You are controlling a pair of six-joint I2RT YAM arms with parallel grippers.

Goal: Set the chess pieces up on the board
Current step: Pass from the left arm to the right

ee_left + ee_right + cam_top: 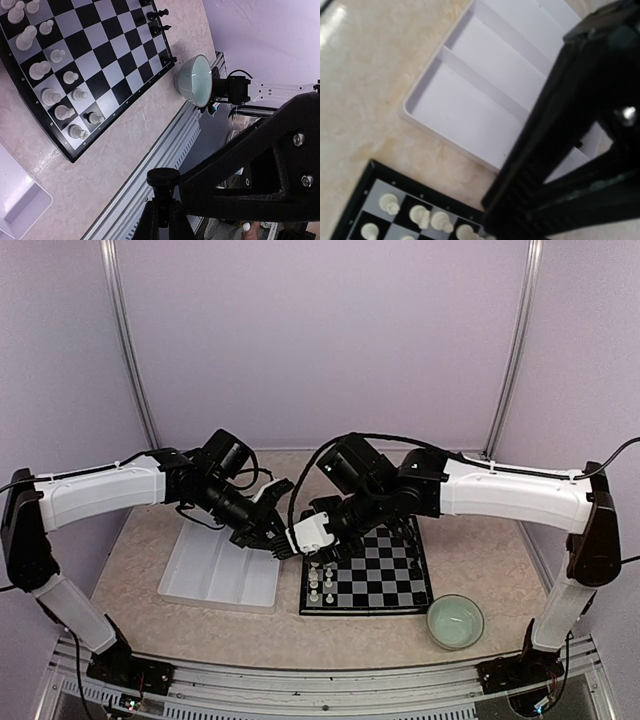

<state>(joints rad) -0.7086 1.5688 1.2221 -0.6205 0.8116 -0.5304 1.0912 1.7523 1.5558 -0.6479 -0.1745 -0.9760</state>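
My left gripper [278, 543] [165, 215] is shut on a black chess piece [163, 177], gripped by its stem with the round base sticking out past the fingertips. It hovers over the table just left of the board [390, 580] [115, 55]. My right gripper [298, 540] meets it tip to tip; one of its black fingers [240, 170] [555, 140] lies right beside the held piece. How wide its jaws stand does not show. White chess pieces [318, 580] [50, 75] fill the board's left two columns, and a few black ones [157, 22] line the far side.
A white partitioned tray [215, 570] [470, 100] lies left of the board, under the left arm. A pale green bowl [455, 621] [195, 80] stands off the board's near right corner, close to the table's front rail.
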